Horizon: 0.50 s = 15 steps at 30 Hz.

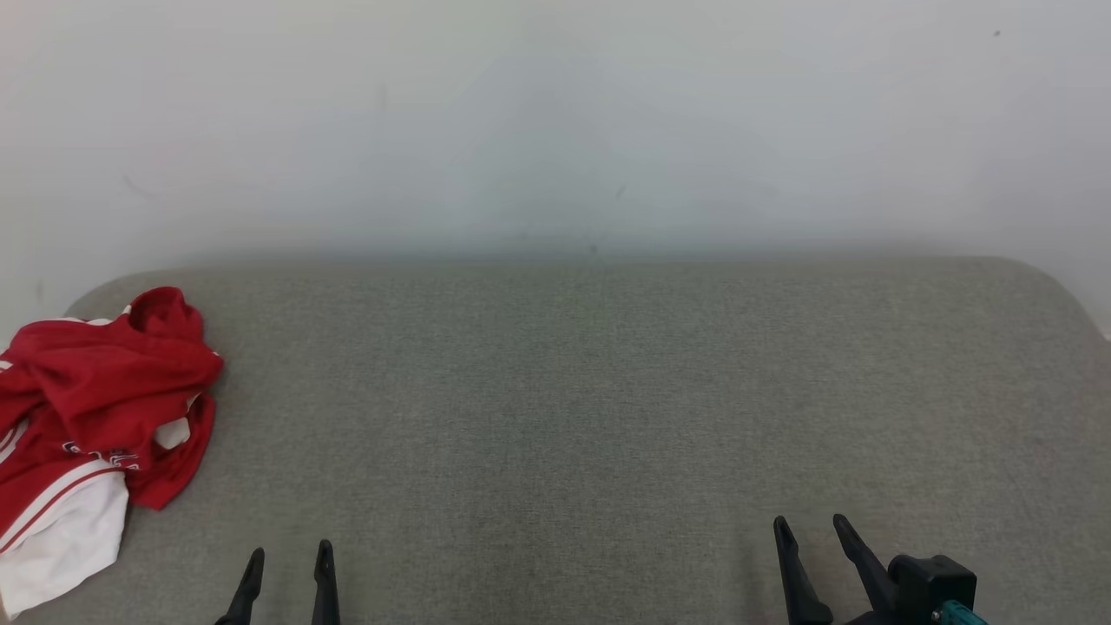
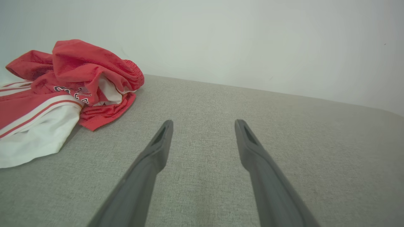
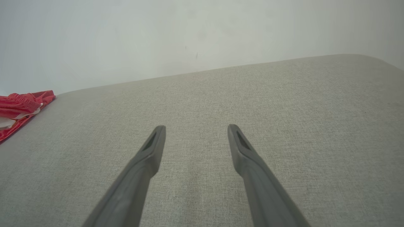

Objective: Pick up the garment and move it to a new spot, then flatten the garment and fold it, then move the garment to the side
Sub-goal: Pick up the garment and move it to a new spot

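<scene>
Lying crumpled at left edge of grey fabric bench (image 1: 608,391): red-and-white cloth garment (image 1: 95,417). L gripper (image 1: 291,549), R gripper (image 1: 810,521) (front edge) w/ fingers wide.

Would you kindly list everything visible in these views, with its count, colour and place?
garment: one, red and white with dark lettering, crumpled at the far left edge of the surface
surface: one, grey woven fabric with rounded corners, spanning the lower half of the head view
wall: one, pale off-white with a few small marks, behind the surface
left gripper: one, dark fingers, lower left over bare fabric, open and holding nothing, the garment apart to its left
right gripper: one, dark fingers with a teal part at the wrist, lower right over bare fabric, open and holding nothing
</scene>
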{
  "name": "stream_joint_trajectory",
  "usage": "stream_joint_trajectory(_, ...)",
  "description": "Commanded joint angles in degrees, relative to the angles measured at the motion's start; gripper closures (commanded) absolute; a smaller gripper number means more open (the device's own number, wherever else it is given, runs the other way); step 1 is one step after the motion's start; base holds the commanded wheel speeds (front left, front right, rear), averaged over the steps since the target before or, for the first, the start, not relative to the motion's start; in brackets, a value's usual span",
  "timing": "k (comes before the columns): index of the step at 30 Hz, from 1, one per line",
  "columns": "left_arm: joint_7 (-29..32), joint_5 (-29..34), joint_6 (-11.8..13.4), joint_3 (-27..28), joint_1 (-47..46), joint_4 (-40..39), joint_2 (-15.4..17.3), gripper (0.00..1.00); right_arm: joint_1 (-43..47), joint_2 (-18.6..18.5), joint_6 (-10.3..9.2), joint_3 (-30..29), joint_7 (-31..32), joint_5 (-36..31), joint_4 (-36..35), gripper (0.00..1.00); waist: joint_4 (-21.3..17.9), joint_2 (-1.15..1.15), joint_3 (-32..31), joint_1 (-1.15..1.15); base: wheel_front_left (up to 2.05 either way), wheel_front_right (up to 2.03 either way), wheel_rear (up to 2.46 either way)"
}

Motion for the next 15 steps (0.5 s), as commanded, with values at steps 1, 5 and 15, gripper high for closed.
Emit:
stream_joint_trajectory(1, -0.2, 1.0, 0.2, 0.2, -0.2, -0.6, -0.1, 0.0, 0.4, -0.1, -0.12, 0.2, -0.1, 0.2, -0.4, 0.0, 0.9, 0.0, -0.1, 0.0, 0.0, 0.0, 0.0)
stream_joint_trajectory(5, -0.2, 2.2, 0.6, 0.8, 0.3, -1.7, 0.0, 0.0, 0.9, -0.1, -0.12, 0.7, -0.1, 0.7, -0.5, 0.0, 4.0, 0.0, -0.3, 0.0, 0.0, 0.0, 0.0)
stream_joint_trajectory(15, -0.2, 4.3, 0.5, 2.5, 1.9, -1.7, 0.9, 0.0, 1.6, -0.1, -0.12, 1.3, -1.0, 1.8, -0.2, 0.0, 17.8, 0.0, -1.4, 0.0, 0.0, 0.0, 0.0)
